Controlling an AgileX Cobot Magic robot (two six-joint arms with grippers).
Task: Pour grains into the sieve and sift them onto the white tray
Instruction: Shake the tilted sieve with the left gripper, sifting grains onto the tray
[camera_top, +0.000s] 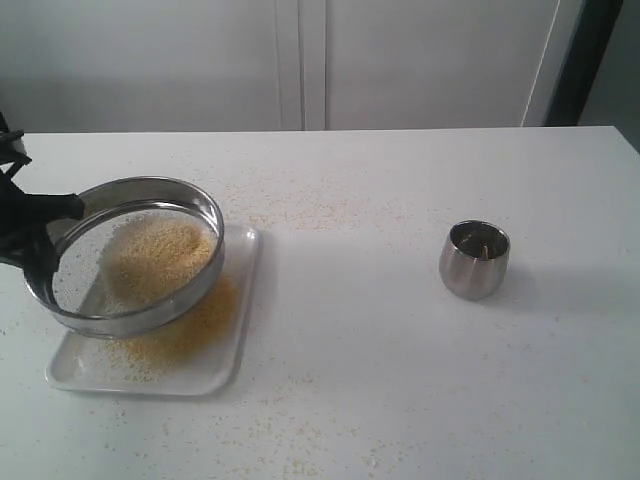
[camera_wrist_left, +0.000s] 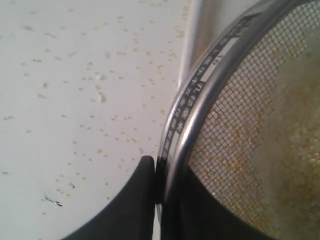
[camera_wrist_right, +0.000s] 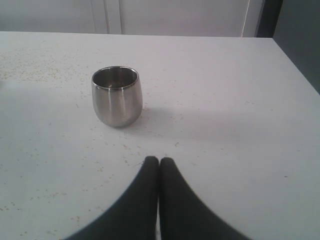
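The sieve (camera_top: 200, 205) hangs tilted above the white tray (camera_top: 235, 345), held at its left rim by my left gripper (camera_top: 45, 240). Pale grains (camera_top: 155, 250) lie heaped on its mesh, and finer yellow meal (camera_top: 190, 330) lies on the tray beneath. In the left wrist view the steel rim band (camera_wrist_left: 200, 100) runs between the two black fingers (camera_wrist_left: 140, 200), with my left gripper (camera_wrist_left: 167, 187) shut on it and mesh with grains (camera_wrist_left: 280, 145) beyond. My right gripper (camera_wrist_right: 159, 162) is shut with nothing in it, on the near side of the steel cup (camera_wrist_right: 116, 96), and is out of the exterior view.
The small steel cup (camera_top: 474, 259) stands upright on the right half of the table. Stray specks (camera_top: 300, 210) are scattered over the white tabletop around the tray. A dark gap (camera_wrist_right: 300, 40) lies past the table's right edge.
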